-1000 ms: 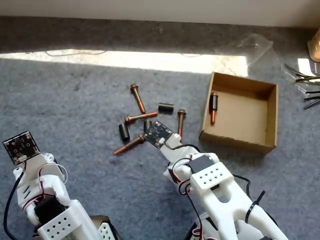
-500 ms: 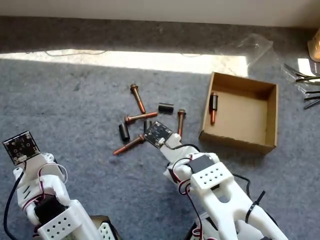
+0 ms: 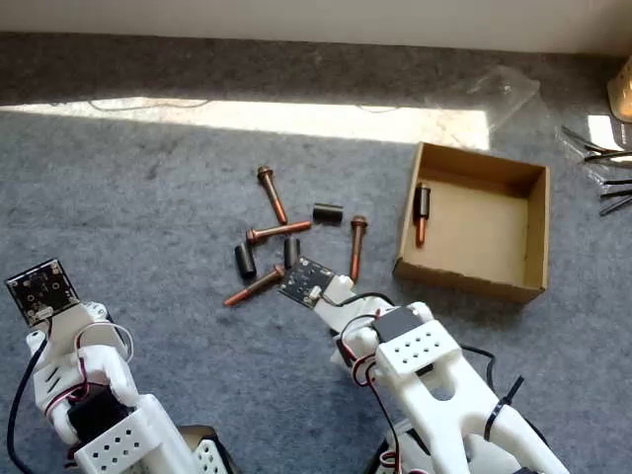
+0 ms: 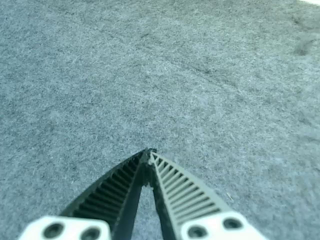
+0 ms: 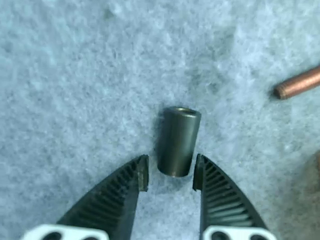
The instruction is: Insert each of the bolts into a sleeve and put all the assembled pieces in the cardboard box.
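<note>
Three black sleeves lie on the grey carpet: one (image 3: 328,213) at the back, one (image 3: 244,261) to the left and one (image 3: 291,252) in the middle. Several copper bolts (image 3: 277,232) are scattered around them. In the right wrist view my right gripper (image 5: 170,172) is open, its fingertips either side of the near end of a sleeve (image 5: 178,141) without touching it. A bolt's tip (image 5: 300,84) shows farther off. The cardboard box (image 3: 533,237) holds one bolt in a sleeve (image 3: 422,212). My left gripper (image 4: 148,151) is shut and holds nothing, low over bare carpet.
The left arm (image 3: 59,326) stays at the front left, far from the parts. A clear plastic bag (image 3: 499,89) lies behind the box, and dark cables (image 3: 602,178) lie at the right edge. A sunlit strip crosses the carpet at the back.
The right arm has drawn back and a little left, so its wrist board now uncovers the middle sleeve. The left arm has not moved.
</note>
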Robot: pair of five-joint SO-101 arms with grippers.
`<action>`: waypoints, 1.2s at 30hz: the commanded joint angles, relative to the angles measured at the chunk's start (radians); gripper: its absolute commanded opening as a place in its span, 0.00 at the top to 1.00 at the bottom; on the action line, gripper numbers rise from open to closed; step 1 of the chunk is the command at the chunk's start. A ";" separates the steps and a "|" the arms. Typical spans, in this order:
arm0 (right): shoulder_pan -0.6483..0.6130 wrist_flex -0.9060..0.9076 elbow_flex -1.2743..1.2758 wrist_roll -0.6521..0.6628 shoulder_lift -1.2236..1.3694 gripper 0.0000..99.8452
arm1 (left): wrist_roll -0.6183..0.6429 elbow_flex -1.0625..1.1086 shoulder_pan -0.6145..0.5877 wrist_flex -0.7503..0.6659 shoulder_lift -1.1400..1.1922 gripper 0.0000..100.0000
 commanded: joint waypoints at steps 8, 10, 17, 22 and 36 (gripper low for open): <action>0.002 0.030 -0.096 0.014 -0.024 0.86 | -0.006 -0.004 0.018 -0.018 -0.016 0.98; 0.002 0.031 -0.108 0.014 -0.024 0.86 | -0.006 -0.004 0.018 -0.018 -0.016 0.98; 0.001 0.142 -0.220 0.015 -0.018 0.86 | -0.006 -0.004 0.018 -0.018 -0.016 0.98; 0.002 0.154 -0.297 0.009 0.148 0.86 | -0.006 0.005 0.018 -0.020 -0.016 0.98; 0.001 0.036 -0.315 -0.038 0.274 0.86 | -0.006 0.005 0.018 -0.020 -0.016 0.98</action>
